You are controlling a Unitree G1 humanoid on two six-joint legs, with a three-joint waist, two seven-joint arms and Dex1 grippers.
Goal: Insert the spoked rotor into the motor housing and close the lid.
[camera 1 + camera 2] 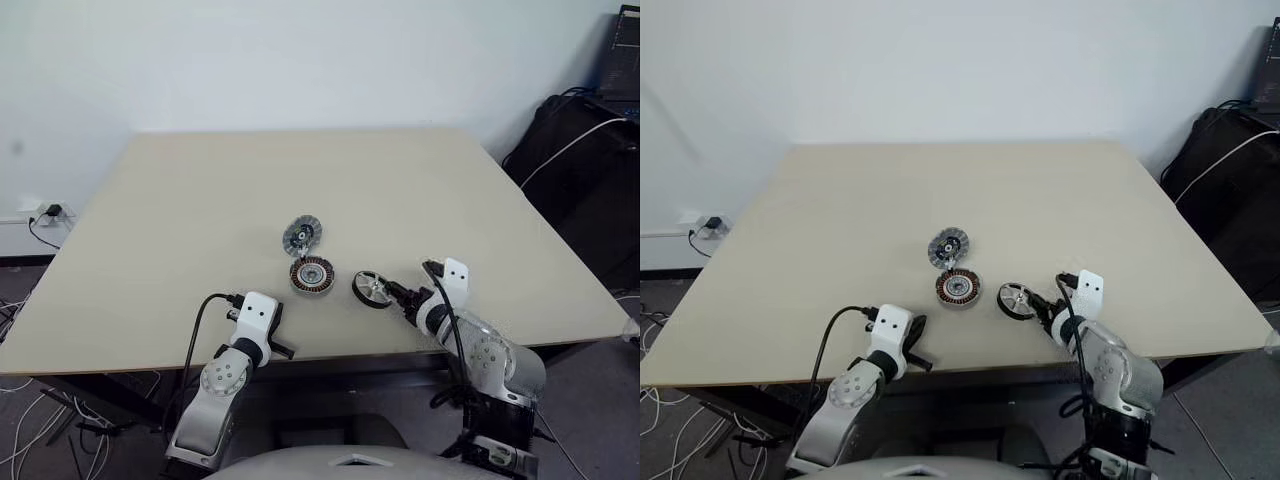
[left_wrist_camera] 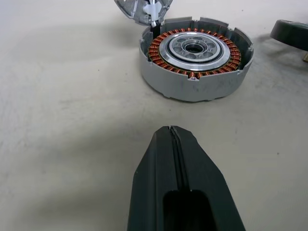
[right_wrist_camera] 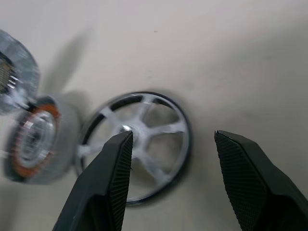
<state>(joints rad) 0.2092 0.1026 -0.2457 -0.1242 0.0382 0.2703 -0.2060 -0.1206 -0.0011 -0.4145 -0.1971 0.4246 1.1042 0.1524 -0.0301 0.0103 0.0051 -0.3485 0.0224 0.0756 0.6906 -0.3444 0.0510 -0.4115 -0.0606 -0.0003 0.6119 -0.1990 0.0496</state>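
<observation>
The motor housing [image 1: 312, 273] lies on the table with its copper windings [image 2: 195, 48] facing up. The silvery ribbed lid [image 1: 302, 236] stands tilted just behind it, touching its far rim. The spoked rotor [image 1: 371, 289] lies tilted on the table to the right of the housing, black rim and silvery spokes [image 3: 144, 139] showing. My right gripper [image 3: 171, 137] is open just in front of the rotor, with nothing between its fingers [image 3: 243, 168]. My left gripper [image 2: 171, 132] is shut and empty, pointing at the housing from a short way off near the table's front edge.
The beige table [image 1: 200, 210] ends just behind both wrists at its front edge [image 1: 330, 352]. Black bags and cables [image 1: 585, 150] stand beyond the right edge. A wall socket with a plug [image 1: 48, 213] is at the far left.
</observation>
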